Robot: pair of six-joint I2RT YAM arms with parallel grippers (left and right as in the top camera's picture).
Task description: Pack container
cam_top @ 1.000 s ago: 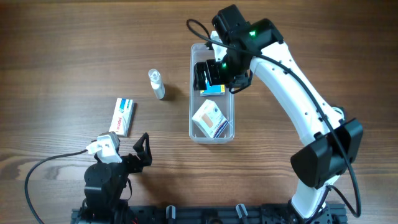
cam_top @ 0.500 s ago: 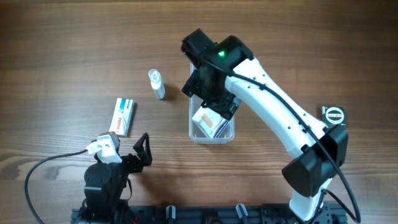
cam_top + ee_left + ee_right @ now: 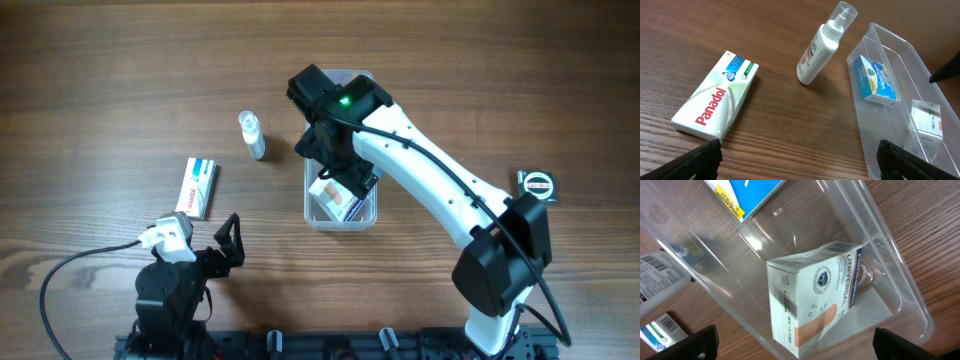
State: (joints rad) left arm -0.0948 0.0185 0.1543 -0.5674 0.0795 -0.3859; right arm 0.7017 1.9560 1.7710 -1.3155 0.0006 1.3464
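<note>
The right arm (image 3: 430,170) stretches from the near right to above the container (image 3: 341,224), wrist bent down. The right gripper (image 3: 800,342) hangs over it, fingers spread wide and empty. The left gripper (image 3: 800,162), low at the near edge, is also spread apart.

The container is clear, smooth plastic, long with rounded corners. It lies mid-table on grained wood (image 3: 100,80) and holds a white plaster carton (image 3: 812,297) and a blue-and-white box (image 3: 874,80). To its left are a white bottle (image 3: 822,45) and a Panadol box (image 3: 715,102).
</note>
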